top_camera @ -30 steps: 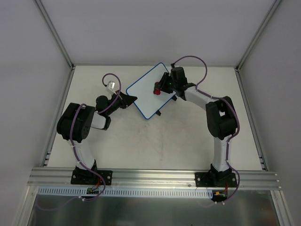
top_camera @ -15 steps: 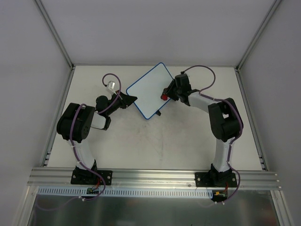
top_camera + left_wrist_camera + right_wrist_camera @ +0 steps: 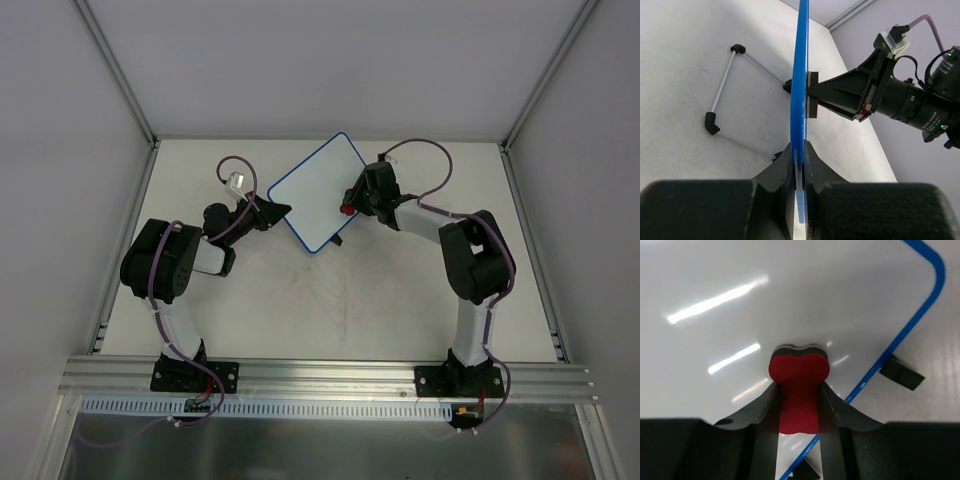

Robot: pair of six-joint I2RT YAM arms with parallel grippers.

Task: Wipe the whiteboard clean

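The whiteboard [image 3: 312,190], white with a thin blue rim, stands tilted at the back middle of the table. My left gripper [image 3: 284,211] is shut on its left corner. In the left wrist view the whiteboard [image 3: 800,85] shows edge-on, its rim pinched between my left gripper [image 3: 799,161]. My right gripper [image 3: 352,202] is shut on a red bone-shaped eraser [image 3: 347,209]. The eraser [image 3: 799,372] has its dark felt end pressed flat on the whiteboard [image 3: 755,300] near the right edge. The white surface that I see carries no marks, only light glare.
Behind the board a thin wire stand [image 3: 722,95] with black feet rests on the table. One black foot [image 3: 901,372] shows just outside the blue rim. Grey walls close in the table on three sides, and an aluminium rail [image 3: 320,378] runs along the near edge.
My right gripper has slid the eraser from the board's upper middle down to its near right edge. The left gripper and the board have stayed put.
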